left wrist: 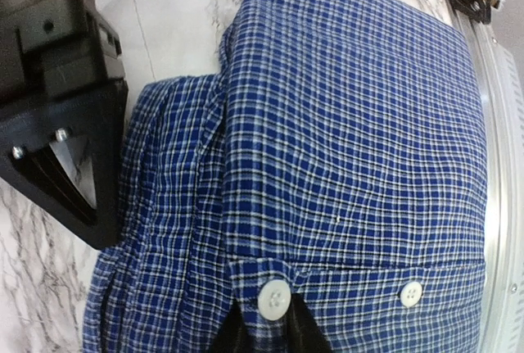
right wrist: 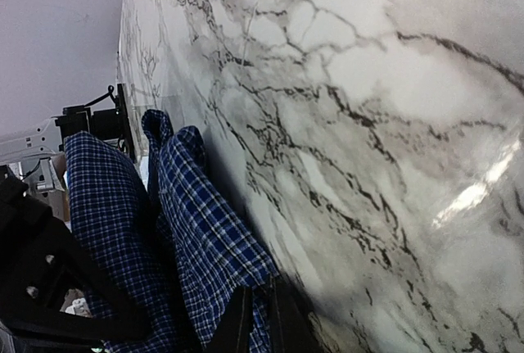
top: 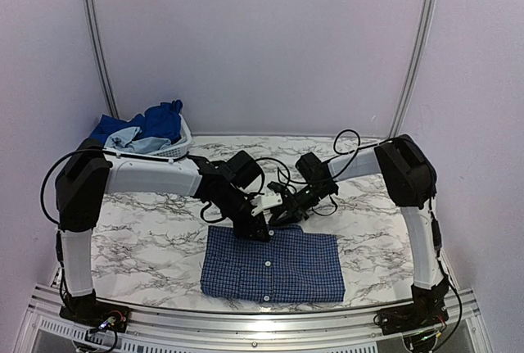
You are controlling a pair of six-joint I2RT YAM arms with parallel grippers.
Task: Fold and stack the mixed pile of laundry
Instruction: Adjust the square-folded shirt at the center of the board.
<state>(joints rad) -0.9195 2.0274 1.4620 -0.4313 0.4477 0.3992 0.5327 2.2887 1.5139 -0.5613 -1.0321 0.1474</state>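
The navy small-check shirt point(top: 272, 264) lies folded into a rectangle near the table's front, buttons up. My left gripper point(top: 257, 230) sits at the shirt's far edge; in the left wrist view it point(left wrist: 266, 322) is shut on the button placket, a white button point(left wrist: 274, 297) between the dark fingertips point(left wrist: 228, 337). Just to the right, my right gripper point(top: 283, 215) is at the same far edge. In the right wrist view it point(right wrist: 260, 308) is shut on a fold of checked cloth point(right wrist: 205, 222). Royal blue clothes point(top: 161, 119) and a pale blue garment point(top: 128, 139) lie in the basket.
A white slatted basket point(top: 183, 147) stands at the table's back left corner. The marble table point(top: 368, 222) has a metal rail along its near edge point(top: 246, 320). Black cables point(top: 348, 144) loop over the right arm, and the two gripper heads are close together.
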